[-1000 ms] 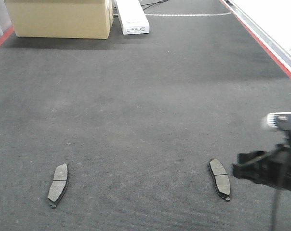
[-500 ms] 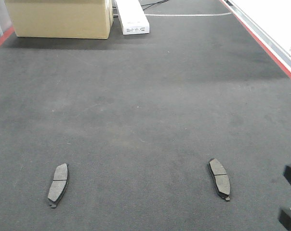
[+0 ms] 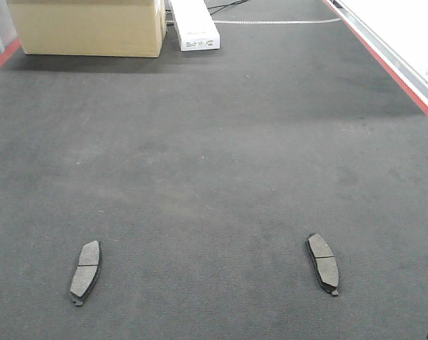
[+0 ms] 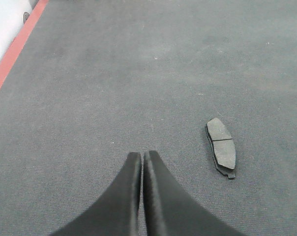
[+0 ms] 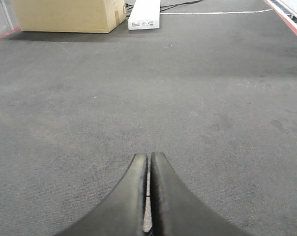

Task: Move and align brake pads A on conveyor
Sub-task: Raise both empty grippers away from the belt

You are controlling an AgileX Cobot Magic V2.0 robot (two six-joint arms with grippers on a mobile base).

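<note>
Two brake pads lie flat on the conveyor belt (image 3: 214,163), both at the near end. The left pad (image 3: 86,272) and the right pad (image 3: 322,263) are well apart, with bare belt between them. They sit about level with each other, but their far ends lean inward, so I judge they are roughly placed and not yet squared up. I see no other pads.

The change is my right arm. A second ago it reached in from the right, just beside the right pad. Half a second ago it showed only in the near right corner, and now only dark slivers remain at the right edge of the front view. Neither pad has shifted in that time. I take this to mean the arm has let that pad be and pulled back, so any straightening is still to do.

My right claw (image 5: 149,158) is pressed together and holds nothing. It points along the belt toward the cardboard box (image 5: 70,14) and the white box (image 5: 144,14) at the far end, with a pad partly in view behind its fingers.

My left claw (image 4: 141,155) is also pressed together and empty, well above the belt. One pad lies to its right and a little farther off, clear of the fingers. It is probably the left pad, though I cannot be sure. The red strip (image 4: 15,54) runs along the belt edge on its left.
</note>
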